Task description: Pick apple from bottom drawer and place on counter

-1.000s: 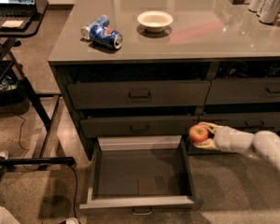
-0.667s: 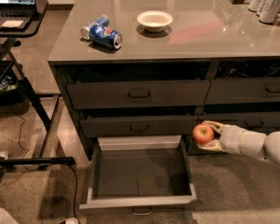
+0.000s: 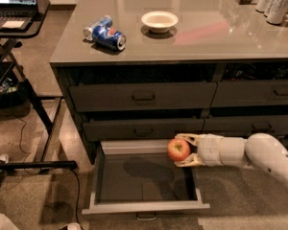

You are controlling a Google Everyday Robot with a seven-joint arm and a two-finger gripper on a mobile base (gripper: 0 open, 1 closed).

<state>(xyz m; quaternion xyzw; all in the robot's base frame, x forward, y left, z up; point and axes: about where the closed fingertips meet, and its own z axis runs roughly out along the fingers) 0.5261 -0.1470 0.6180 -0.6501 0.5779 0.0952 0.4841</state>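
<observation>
The gripper (image 3: 182, 151) clamps the apple (image 3: 178, 149) sideways between its two fingers, over the rear right corner of the open bottom drawer (image 3: 145, 207) (clear, I judge, for lifting to the counter (image 3: 206, 37))

Whitish hand (image 3: 185, 150) at 4 o'clock is gripping the red, yellow-patched apple (image 3: 177, 148); bottom drawer (image 3: 144, 206) is looking dark grey with a lighter rim, tabletop (image 3: 206, 37) is gleaming grey-brown.
</observation>
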